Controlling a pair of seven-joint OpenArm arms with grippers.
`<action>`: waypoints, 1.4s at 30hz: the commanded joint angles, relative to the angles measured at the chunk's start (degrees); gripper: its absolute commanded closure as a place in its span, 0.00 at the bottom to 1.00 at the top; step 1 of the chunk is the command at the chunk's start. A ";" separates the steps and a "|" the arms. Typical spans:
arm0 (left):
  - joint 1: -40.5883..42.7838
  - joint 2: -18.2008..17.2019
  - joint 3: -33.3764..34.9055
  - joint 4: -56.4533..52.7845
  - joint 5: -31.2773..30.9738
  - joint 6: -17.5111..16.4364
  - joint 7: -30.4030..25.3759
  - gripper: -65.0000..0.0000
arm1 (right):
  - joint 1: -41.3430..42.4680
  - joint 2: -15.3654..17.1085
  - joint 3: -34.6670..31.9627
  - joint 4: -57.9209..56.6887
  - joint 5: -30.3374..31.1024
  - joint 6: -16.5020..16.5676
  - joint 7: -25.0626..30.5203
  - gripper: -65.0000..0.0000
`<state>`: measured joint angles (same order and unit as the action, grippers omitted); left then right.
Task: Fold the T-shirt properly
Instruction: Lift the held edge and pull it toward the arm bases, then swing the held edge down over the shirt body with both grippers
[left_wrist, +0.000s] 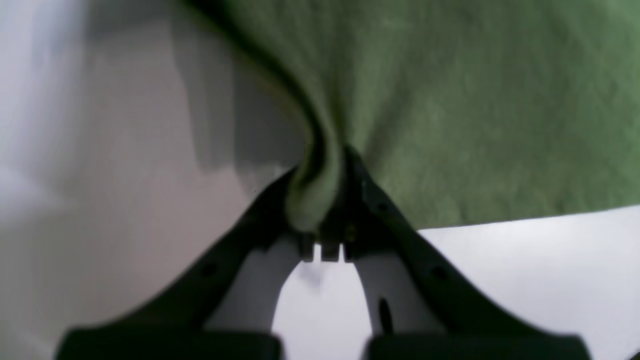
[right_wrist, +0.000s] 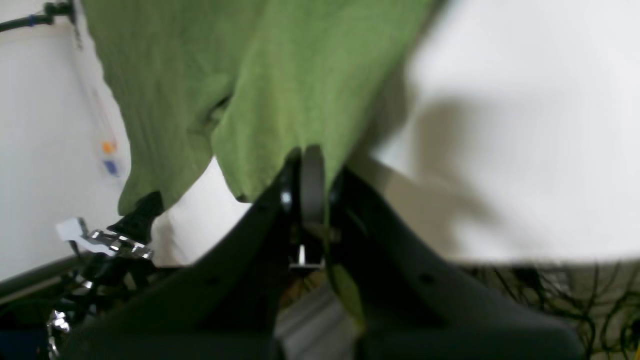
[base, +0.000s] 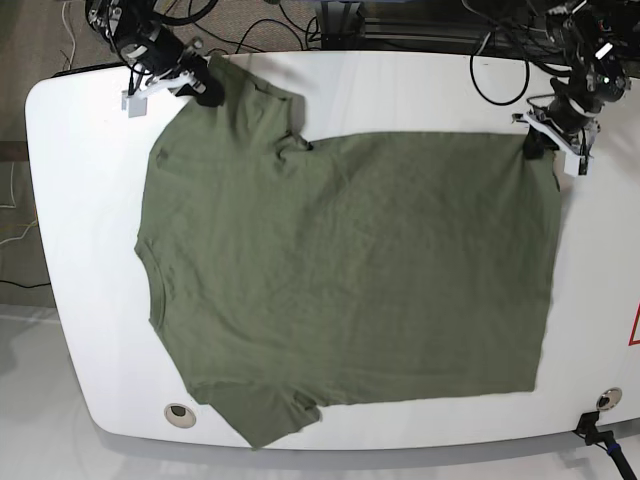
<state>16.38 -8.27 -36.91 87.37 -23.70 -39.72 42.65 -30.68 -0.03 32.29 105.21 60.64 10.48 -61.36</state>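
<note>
T-shirt (base: 350, 270) flat on table (base: 400, 90), both hands (left_wrist: 325, 200) (right_wrist: 307, 175) clamping its far corners

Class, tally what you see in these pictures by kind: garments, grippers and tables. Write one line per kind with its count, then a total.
T-shirt: 1
Grippers: 2, the left gripper and the right gripper, each shut on the T-shirt's edge
Table: 1
Total: 4
</note>
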 joint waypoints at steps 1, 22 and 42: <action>3.35 -0.47 -0.06 3.92 -0.34 -0.28 -0.15 1.00 | -3.39 0.34 0.28 3.32 1.20 1.61 0.22 1.00; 15.66 2.25 -0.24 15.18 -3.77 -0.28 -0.32 1.00 | -9.98 3.42 0.28 6.22 10.52 7.15 0.22 1.00; -0.51 2.25 -2.52 11.75 -3.50 -0.28 -0.15 1.00 | 7.51 6.76 -0.16 -0.64 11.31 6.97 0.13 1.00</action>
<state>16.58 -5.30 -39.33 98.39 -26.17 -39.90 43.92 -25.34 5.63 31.83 105.32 71.81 16.91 -61.84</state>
